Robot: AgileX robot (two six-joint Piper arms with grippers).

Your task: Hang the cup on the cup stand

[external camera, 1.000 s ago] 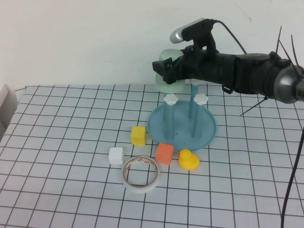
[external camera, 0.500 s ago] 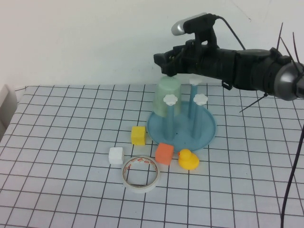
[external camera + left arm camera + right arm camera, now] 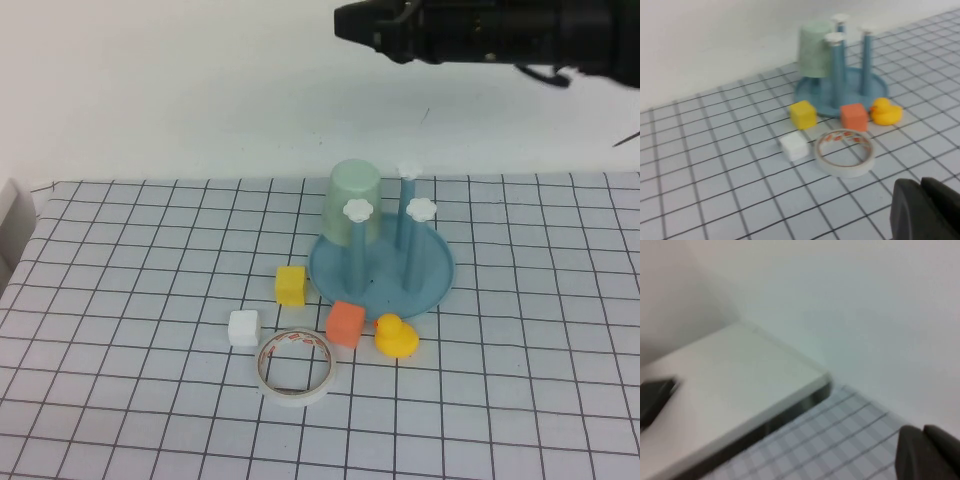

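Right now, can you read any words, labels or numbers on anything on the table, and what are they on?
Tape roll: red print on the inner core, too small and blurred to read.
Cup, cup stand, blocks, duck: no text.
Left gripper and right gripper, shut: no marking seen.

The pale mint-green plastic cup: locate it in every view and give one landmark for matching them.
High view: the pale mint-green plastic cup sits upside down over a rear peg of the round blue cup stand, centre of the picture.
Left wrist view: upper middle, same cup on the stand.
Right wrist view: not in it.
Shared landmark: the white tape roll, in front of the stand.
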